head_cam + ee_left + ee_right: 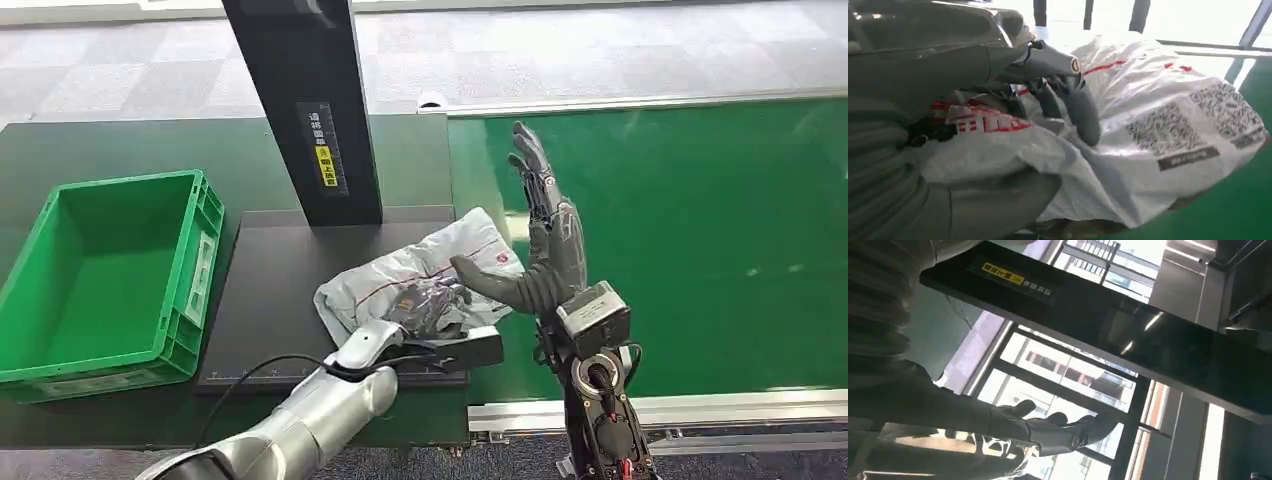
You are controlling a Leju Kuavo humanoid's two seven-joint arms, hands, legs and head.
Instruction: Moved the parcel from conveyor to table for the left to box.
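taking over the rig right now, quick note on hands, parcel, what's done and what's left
Left hand: fingers curled on the grey parcel, gripping it.
Right hand: open, raised upright beside the parcel, holding nothing.
Parcel: lies on the black table plate below the dark scanner post, one end reaching towards the green conveyor.
Green box: on the left, empty.
Done: parcel off the conveyor.
Left: left hand boxes it.

A black post [305,110] with a yellow label [324,165] stands on a dark platform [270,290].
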